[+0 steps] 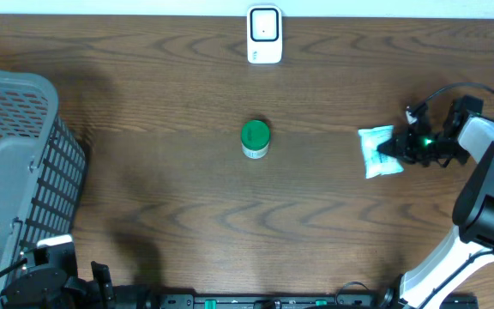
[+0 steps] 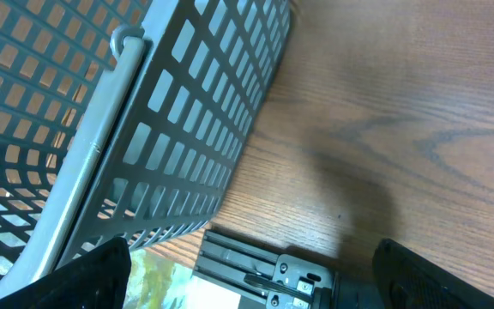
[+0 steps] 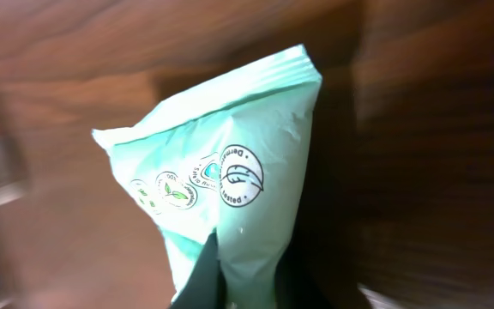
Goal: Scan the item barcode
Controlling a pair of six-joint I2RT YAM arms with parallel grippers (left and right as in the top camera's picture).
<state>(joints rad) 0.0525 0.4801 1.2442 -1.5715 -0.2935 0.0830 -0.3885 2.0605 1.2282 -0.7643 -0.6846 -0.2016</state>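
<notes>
Since nothing has reached the scanner (image 1: 264,35) yet, I'd call this scan job early days: the pick looks done, but the carry and the actual scan are both left to do. Going left to right, the grey mesh basket (image 1: 11,163) hogs the left end of the bench (image 1: 161,94). The bit of its inside that shows from overhead looks bare, though the rest is cut off, so I can't swear to it. In the left wrist view there's a printed scrap (image 2: 157,276), greenish-yellow, low down by the basket's corner. No clue whether it's in the basket or under it. The left tool (image 2: 251,257) sits right beside that basket with its fingers wide apart, holding nothing. Mid-bench there's a small jar (image 1: 255,138) with a green lid on, so what's inside is anyone's guess. The white scanner is at the far edge behind it, well apart. Over on the right is the item itself, the mint-green pouch (image 1: 378,152), and the right tool (image 1: 399,148) is pinched tight on the edge nearest its arm. That wrist view is blurry, so I can't tell if the pouch is off the wood or lying on it. The face on show has only little round logos and no barcode, so my guess is it'll need turning on the way to the scanner.
</notes>
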